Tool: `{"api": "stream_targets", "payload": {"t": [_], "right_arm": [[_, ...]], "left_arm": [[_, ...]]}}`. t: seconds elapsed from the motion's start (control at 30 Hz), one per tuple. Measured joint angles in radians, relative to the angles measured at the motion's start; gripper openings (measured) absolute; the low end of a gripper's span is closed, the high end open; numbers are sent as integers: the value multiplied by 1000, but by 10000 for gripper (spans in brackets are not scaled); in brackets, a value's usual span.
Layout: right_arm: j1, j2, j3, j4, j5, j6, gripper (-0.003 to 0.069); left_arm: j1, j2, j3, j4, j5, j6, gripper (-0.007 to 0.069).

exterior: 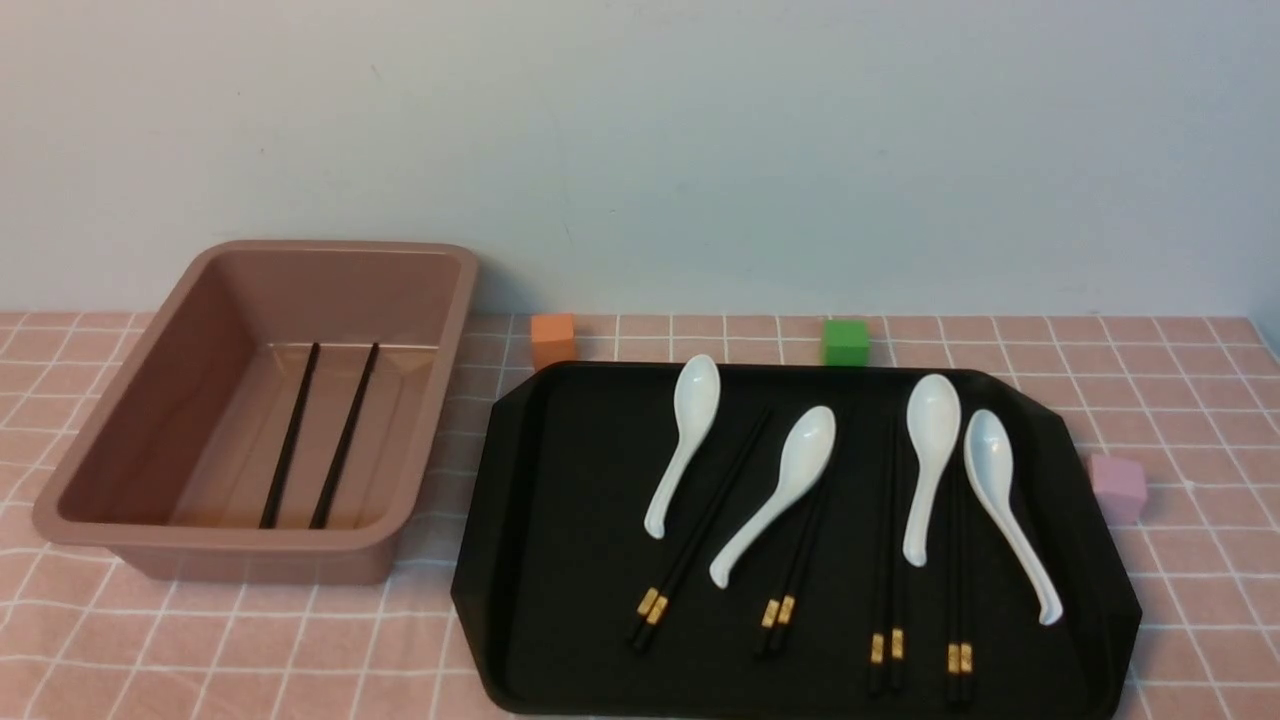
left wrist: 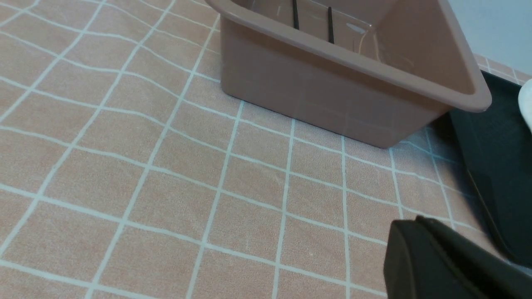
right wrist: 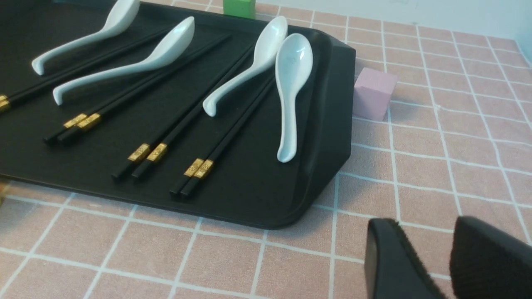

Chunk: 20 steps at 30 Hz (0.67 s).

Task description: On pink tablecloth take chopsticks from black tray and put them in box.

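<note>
The pink tablecloth [exterior: 250, 650] covers the table. The box [exterior: 130, 400] stands at the left with two black chopsticks [exterior: 290, 440] lying side by side on its floor. The black tray [exterior: 570, 500] lies at the right and holds several pairs of chopsticks [exterior: 700, 520] with gold bands, lying between white spoons. Neither gripper shows in the front view. My left gripper [left wrist: 415, 226] is shut and empty over bare cloth, near the box [left wrist: 332, 87]. My right gripper [right wrist: 424, 232] is open and empty over the cloth, off the tray's [right wrist: 249, 195] near right corner. The nearest pair of chopsticks [right wrist: 199, 168] lies on the tray.
Several white ceramic spoons [exterior: 690, 420] lie among the chopsticks on the tray. An orange cube [exterior: 553, 340] and a green cube [exterior: 845, 342] stand behind the tray. A pink cube [exterior: 1118, 487] stands at its right edge. A pale wall rises behind the table.
</note>
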Motion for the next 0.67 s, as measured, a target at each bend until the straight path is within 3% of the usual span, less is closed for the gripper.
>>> {"api": "stream_targets", "payload": {"t": [0.67], "right_arm": [[0,0,0,0,0,0,240]], "left_arm": [[0,0,0,1,0,1,-3]]}}
